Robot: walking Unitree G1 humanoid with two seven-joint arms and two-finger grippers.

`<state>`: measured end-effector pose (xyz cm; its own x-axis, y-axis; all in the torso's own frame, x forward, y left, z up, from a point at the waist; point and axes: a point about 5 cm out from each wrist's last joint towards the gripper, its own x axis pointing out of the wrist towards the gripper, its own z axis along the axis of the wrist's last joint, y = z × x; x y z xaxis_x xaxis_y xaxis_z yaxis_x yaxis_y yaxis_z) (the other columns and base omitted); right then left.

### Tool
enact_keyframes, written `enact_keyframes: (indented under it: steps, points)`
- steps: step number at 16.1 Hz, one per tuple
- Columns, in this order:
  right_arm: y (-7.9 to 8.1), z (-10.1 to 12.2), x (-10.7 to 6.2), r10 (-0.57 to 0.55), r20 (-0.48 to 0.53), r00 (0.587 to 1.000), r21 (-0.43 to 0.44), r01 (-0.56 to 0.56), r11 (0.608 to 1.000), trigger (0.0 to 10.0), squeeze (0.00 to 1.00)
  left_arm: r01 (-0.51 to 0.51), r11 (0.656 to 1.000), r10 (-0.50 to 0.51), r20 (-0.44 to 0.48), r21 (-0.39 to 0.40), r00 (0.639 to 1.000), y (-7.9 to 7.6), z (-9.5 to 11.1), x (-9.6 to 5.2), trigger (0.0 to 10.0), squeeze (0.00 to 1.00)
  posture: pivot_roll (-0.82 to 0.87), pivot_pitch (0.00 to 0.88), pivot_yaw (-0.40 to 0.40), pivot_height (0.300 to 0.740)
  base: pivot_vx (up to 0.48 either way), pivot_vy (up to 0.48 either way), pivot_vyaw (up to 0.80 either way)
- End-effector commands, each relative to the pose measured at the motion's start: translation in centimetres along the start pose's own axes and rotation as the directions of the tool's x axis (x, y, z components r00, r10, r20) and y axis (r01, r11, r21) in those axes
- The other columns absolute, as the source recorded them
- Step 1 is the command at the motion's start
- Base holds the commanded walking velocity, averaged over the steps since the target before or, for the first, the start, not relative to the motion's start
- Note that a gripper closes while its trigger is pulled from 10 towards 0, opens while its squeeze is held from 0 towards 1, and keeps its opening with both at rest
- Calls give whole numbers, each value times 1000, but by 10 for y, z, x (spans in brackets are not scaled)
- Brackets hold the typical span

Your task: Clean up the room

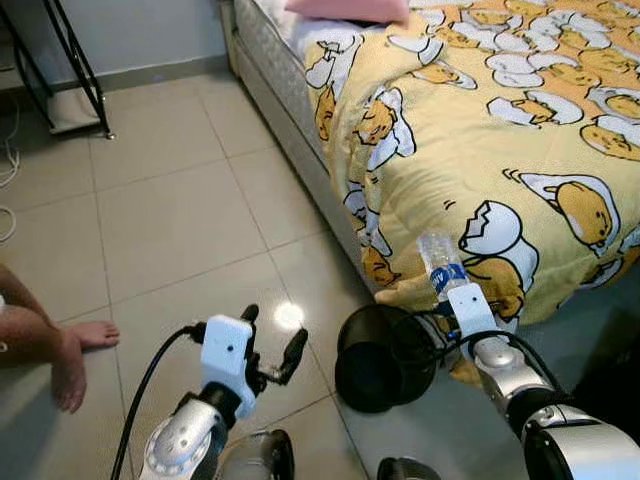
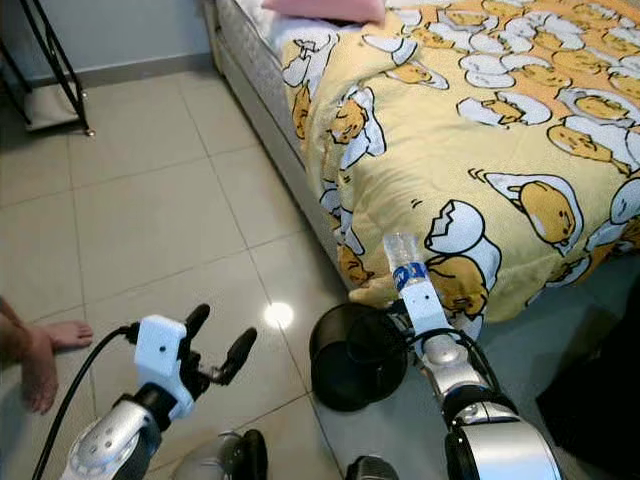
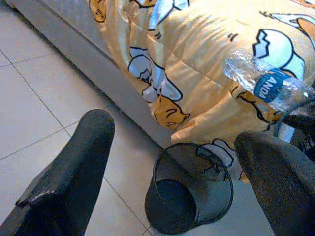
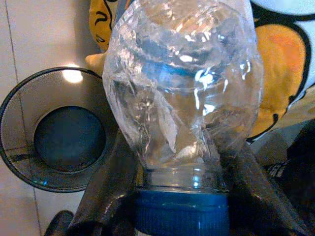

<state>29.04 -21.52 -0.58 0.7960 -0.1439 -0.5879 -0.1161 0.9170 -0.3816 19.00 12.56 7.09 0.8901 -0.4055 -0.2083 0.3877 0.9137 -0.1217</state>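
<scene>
- The right gripper's [image 1: 447, 283] fingers [image 4: 106, 196] are clamped on a clear plastic bottle [image 1: 440, 262] near its blue cap [image 4: 181, 212], with the bottle's base pointing up and away toward the bed.
- The bottle, crumpled and wearing a blue label, sits just right of and above a black mesh bin [image 1: 380, 360] that stands on the tiled floor [image 1: 180, 220] at the near corner of the bed.
- The left gripper's [image 1: 270, 345] fingers [image 3: 74, 172] are spread apart with nothing between them, held over the floor left of the bin.
- A yellow quilt [image 1: 500, 130] printed with egg characters hangs over the bed's edge, touching the floor beside the bin.
- A person's bare foot [image 1: 70, 365] rests on the floor at the far left.
- A black metal rack [image 1: 70, 70] stands far left by the wall.
</scene>
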Motion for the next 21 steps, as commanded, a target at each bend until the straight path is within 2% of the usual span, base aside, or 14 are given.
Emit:
enact_keyframes:
  steps: [1,6,9,10,11,13,17,21]
  points:
    - [1,-5,-1,-9,-16,1000,22,9,1000,10000,0,17,1000,-17,1,-5,1000,-3,2,-2,10000,0,126,182,-3,730,0,0,0]
    - [8,-12,-2,-10,-43,999,86,14,996,10000,0,19,1000,-19,-46,1,999,-3,1,-21,10000,0,151,235,17,730,0,0,0]
    - [16,-14,-3,12,-50,999,76,-8,997,10000,0,21,1000,-21,-57,-2,998,-5,1,-25,10000,0,158,250,22,730,0,0,0]
    - [18,-15,-4,21,-56,998,113,-14,993,10000,208,22,1000,-22,-62,-2,998,-5,1,-27,10000,0,161,254,23,730,0,0,0]
    - [20,-17,-4,28,-64,998,161,-17,987,10000,1000,22,1000,-22,-67,-1,998,-5,1,-28,10000,0,161,257,23,730,0,0,0]
    - [22,-17,-4,37,-68,997,201,-22,979,10000,1000,21,1000,-21,-75,-3,997,-6,1,-29,10000,0,159,262,22,730,0,0,0]
    - [21,-20,-5,38,-72,997,197,-23,980,10000,1000,22,1000,-23,-79,-7,997,-7,0,-28,10000,0,147,260,17,730,0,0,0]
    - [16,-14,-4,21,-24,1000,219,-15,976,10000,1000,33,999,-32,-54,18,998,-1,1,-5,10000,0,97,176,10,730,0,0,0]
